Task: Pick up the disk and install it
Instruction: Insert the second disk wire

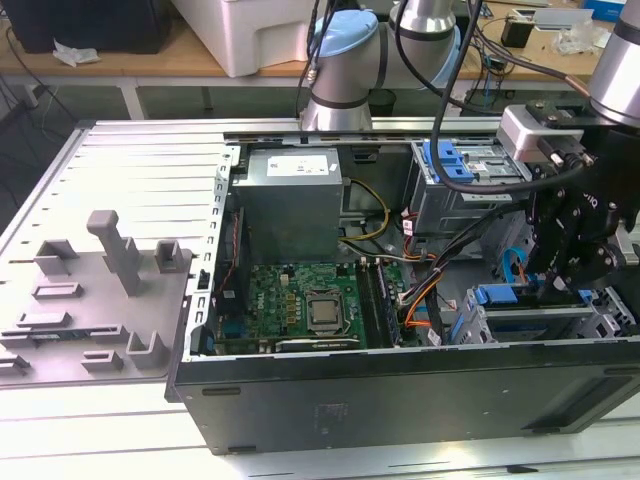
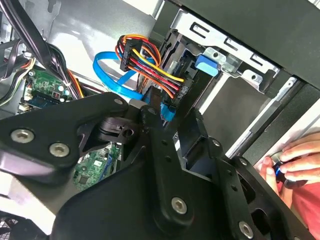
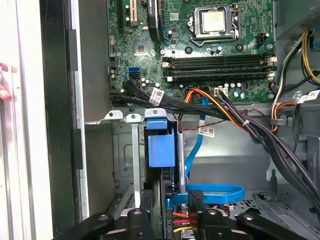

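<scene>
The disk (image 3: 161, 145) stands on edge in the drive cage (image 3: 125, 116) at the case's front corner, its blue carrier frame facing up. The exterior view shows its blue frame (image 1: 498, 295) at the lower right of the open computer case (image 1: 400, 385). My black gripper (image 1: 552, 285) hangs straight over that cage, directly above the blue frame. In the first wrist view the gripper (image 3: 170, 216) reaches down around the disk's near end. In the second wrist view the gripper (image 2: 155, 102) points into the cage beside a blue carrier tab (image 2: 206, 65).
Bundled power wires (image 2: 150, 60) and a blue data cable (image 3: 215, 194) loop close beside the cage. The motherboard (image 1: 310, 310) lies mid-case, the power supply (image 1: 292, 200) behind it. A second blue carrier (image 1: 445, 160) sits in the upper cage. A person's hand (image 2: 295, 160) rests outside the case wall.
</scene>
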Motion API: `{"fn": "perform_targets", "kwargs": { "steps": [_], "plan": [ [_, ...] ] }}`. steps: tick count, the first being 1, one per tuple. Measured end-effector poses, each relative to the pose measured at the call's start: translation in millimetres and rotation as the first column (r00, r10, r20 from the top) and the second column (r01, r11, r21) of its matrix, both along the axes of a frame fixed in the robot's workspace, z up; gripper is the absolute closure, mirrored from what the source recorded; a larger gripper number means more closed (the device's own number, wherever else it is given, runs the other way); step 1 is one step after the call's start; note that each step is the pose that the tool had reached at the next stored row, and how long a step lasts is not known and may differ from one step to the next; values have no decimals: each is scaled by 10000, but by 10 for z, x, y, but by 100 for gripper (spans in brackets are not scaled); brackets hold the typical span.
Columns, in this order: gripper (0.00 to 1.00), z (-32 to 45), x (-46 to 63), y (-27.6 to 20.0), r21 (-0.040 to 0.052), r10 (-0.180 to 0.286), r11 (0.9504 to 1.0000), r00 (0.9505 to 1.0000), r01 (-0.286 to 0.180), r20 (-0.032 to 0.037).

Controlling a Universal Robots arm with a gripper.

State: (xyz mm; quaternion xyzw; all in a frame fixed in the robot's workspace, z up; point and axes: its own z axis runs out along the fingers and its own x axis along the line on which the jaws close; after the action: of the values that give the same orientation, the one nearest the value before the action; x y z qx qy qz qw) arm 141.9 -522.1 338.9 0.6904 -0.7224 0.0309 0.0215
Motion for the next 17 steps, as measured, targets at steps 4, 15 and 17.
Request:
{"fn": "perform_targets", "kwargs": {
  "steps": [4, 15, 17],
  "plan": [
    [58, 69, -5, 1, -21, 0, 10000, 10000, 0, 0],
    [58, 258, -157, 8, -59, 0, 10000, 9999, 1, 115],
    [58, 279, -199, 10, -62, 0, 10000, 9999, 1, 161]
  ]
}}
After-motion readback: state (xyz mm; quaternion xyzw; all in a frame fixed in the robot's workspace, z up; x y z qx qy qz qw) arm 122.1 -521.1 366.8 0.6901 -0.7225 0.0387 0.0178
